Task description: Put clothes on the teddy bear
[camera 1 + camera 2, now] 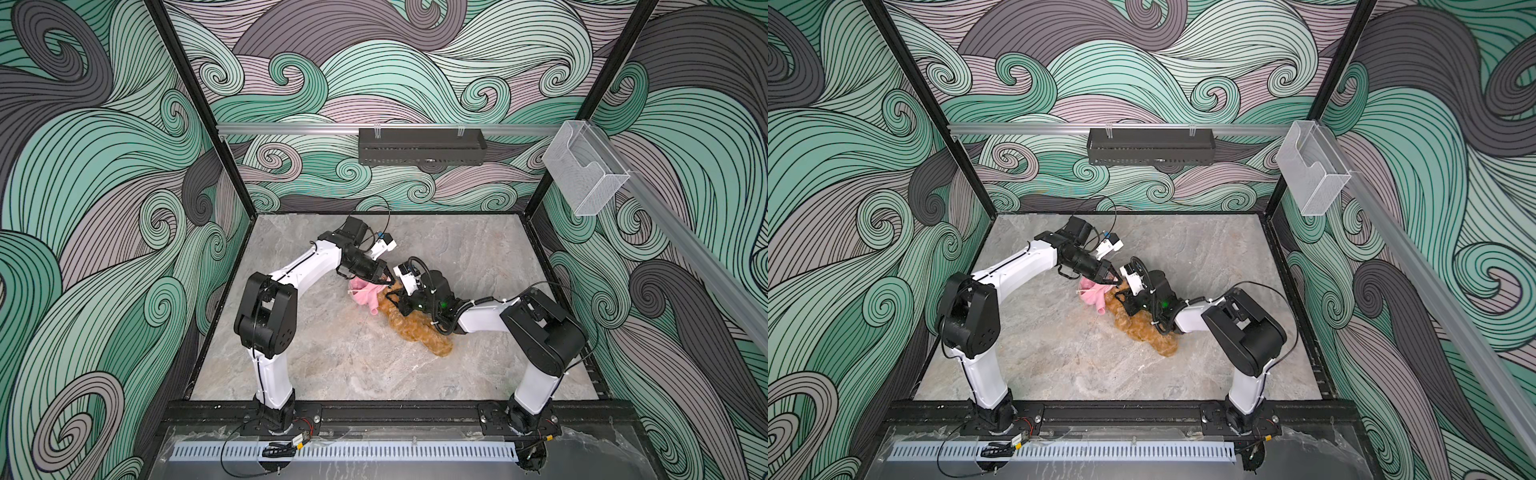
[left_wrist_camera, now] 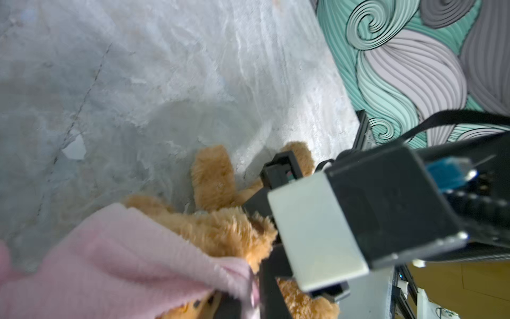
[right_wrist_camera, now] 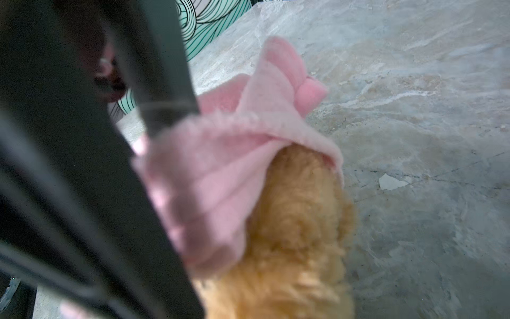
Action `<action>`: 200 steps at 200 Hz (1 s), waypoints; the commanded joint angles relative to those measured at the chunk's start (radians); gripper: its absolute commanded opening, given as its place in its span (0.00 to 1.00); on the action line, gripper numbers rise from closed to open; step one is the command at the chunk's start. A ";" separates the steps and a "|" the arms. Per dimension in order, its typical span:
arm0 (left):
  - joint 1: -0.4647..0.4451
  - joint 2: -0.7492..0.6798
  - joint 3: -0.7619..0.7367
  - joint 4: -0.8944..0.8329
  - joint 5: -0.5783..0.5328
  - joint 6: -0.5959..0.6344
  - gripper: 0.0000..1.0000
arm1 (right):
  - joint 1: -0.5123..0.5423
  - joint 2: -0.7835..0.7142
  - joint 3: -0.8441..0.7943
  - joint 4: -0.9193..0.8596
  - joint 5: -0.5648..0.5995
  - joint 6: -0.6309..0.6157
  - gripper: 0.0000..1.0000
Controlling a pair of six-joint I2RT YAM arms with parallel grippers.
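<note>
The golden-brown teddy bear point(image 1: 415, 328) point(image 1: 1142, 332) lies slantwise on the middle of the marble table point(image 1: 332, 365). A pink garment point(image 1: 363, 294) point(image 1: 1092, 296) covers its far end, bunched over the fur. My left gripper point(image 1: 388, 283) point(image 1: 1116, 284) comes in from the far left and is shut on the garment's edge; in the left wrist view the pink garment point(image 2: 124, 262) is drawn to a point at the jaws over the bear point(image 2: 220, 229). My right gripper point(image 1: 392, 298) presses into the bear beside it. In the right wrist view the bear point(image 3: 298, 221) fills the jaw area below the garment point(image 3: 220, 165).
A black tray point(image 1: 422, 147) hangs on the back rail and a grey-white wire mesh basket on the right rail. Patterned walls enclose the table on three sides. Both arm bases stand at the front edge. The two wrists nearly touch above the bear.
</note>
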 commanded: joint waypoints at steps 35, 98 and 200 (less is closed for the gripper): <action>-0.037 -0.002 -0.062 0.192 0.183 -0.151 0.19 | 0.020 0.014 -0.064 0.267 -0.001 0.005 0.16; -0.037 -0.036 -0.100 0.262 0.200 -0.218 0.40 | 0.019 -0.015 -0.080 0.308 0.022 0.002 0.16; -0.014 -0.149 -0.075 0.172 -0.013 -0.175 0.69 | 0.015 -0.025 -0.128 0.367 0.007 -0.035 0.14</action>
